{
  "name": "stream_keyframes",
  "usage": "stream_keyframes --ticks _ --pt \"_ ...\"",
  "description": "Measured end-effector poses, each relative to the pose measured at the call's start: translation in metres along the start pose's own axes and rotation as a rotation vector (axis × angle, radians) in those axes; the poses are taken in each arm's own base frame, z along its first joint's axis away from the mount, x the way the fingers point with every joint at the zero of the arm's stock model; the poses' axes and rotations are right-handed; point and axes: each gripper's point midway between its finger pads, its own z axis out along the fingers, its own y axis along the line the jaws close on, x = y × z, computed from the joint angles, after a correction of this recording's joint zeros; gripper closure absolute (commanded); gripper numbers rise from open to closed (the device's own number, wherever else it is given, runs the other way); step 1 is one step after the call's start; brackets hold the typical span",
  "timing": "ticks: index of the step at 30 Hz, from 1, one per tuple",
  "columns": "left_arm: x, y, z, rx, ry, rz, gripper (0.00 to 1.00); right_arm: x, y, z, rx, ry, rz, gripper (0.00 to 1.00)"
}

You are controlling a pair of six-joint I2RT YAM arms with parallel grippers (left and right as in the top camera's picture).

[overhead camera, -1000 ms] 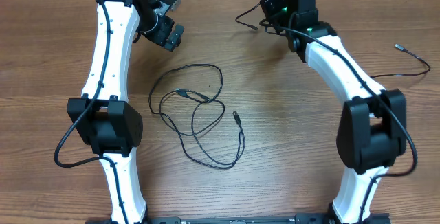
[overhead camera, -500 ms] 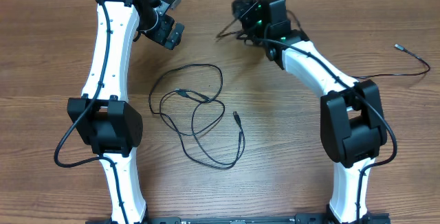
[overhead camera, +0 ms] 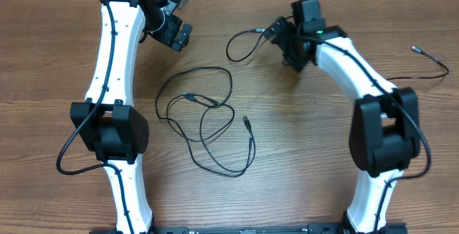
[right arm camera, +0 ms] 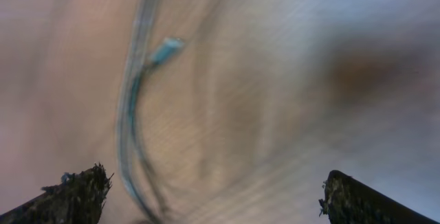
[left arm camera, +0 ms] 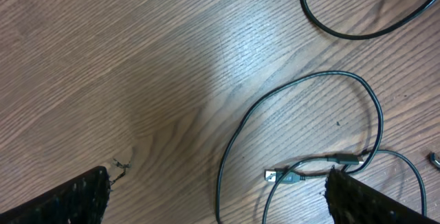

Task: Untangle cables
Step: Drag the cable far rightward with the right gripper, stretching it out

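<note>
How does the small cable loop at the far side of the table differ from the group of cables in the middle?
The small loop is one simple open curve, while the middle cables make several loops that cross each other. The small loop covers little of the table, and the middle cables spread much wider. Both are thin and black, and both lie on the wood.
</note>
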Motion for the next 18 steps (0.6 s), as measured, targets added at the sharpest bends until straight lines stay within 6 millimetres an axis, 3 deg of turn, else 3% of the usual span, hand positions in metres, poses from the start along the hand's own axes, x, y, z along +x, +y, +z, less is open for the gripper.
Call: stream_keyframes --ticks 4,7,13,16,18 --pt "0.000 0.000 0.000 0.000 0.000 0.000 0.00 -0.008 -0.036 -0.044 0.160 -0.043 -0.007 0.00" --pt "0.000 0.000 0.000 0.000 0.000 0.000 0.00 -0.028 -0.055 -0.072 0.229 -0.119 0.009 0.00" --pt "0.000 0.000 0.000 0.000 0.000 0.000 0.00 -0.081 -0.115 -0.095 0.301 -0.181 0.188 0.00" --pt "-0.001 0.000 0.000 -0.001 -0.003 0.001 0.00 -0.102 -0.151 -0.108 0.318 -0.181 0.321 0.00" --pt "-0.002 0.001 0.000 -0.003 -0.008 0.002 0.00 -0.108 -0.164 -0.113 0.328 -0.183 0.368 0.00"
